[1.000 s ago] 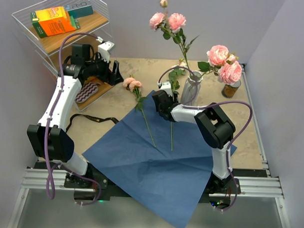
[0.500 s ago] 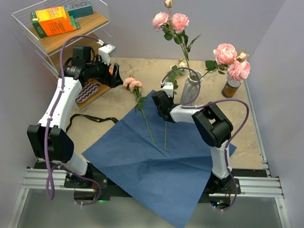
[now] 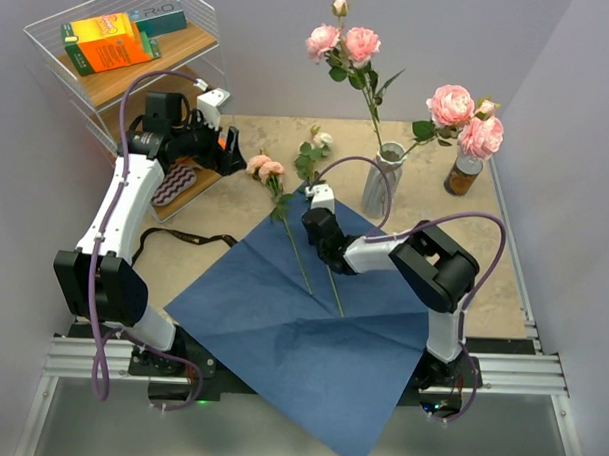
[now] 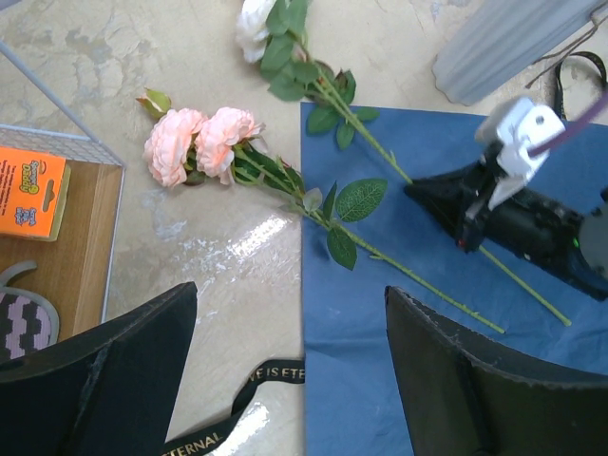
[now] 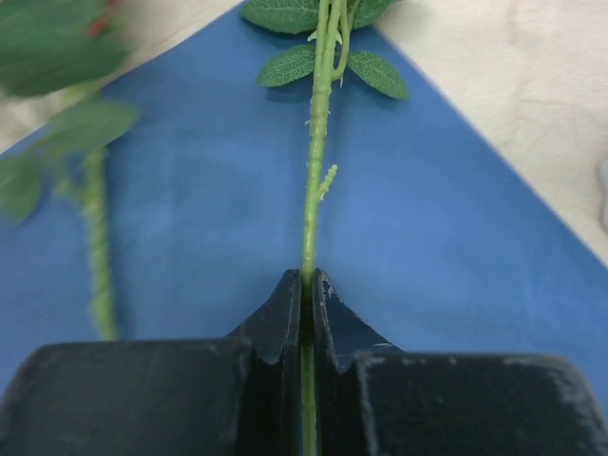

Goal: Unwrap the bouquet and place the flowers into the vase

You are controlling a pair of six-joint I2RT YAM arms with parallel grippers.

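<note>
- Closing just now, the right gripper [image 5: 306, 285] clamps a rose stem [image 5: 316, 180] lying on the blue paper [image 3: 310, 358], left of the vase [image 3: 383, 181]
- Left gripper [image 4: 290, 313] hangs wide open, far left
- Grip seems firm; the lift to the vase can follow

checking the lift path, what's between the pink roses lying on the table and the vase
Top view: the cream rose has its head and leaves between the pink roses and the vase; its stem is pinched in the right tool.
</note>
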